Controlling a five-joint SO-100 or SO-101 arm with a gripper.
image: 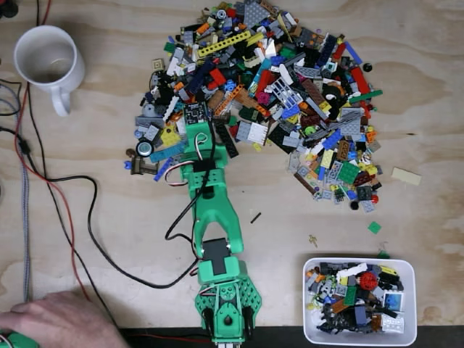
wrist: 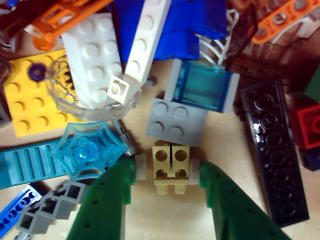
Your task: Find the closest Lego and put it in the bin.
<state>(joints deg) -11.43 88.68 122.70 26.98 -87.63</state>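
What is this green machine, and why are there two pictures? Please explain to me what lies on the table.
The green machine is a small robot arm on a wooden table. The fixed view looks down from above; the wrist view comes from a camera riding on the arm. A large pile of Lego pieces lies there, with a white mug and a white bin already holding some pieces. A person's hand rests at the edge. The tool, two green fingers, stands around a small tan piece; whether it grips yet, I cannot tell.

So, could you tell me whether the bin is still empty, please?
No, in the fixed view the bin already holds a heap of mixed Lego pieces.
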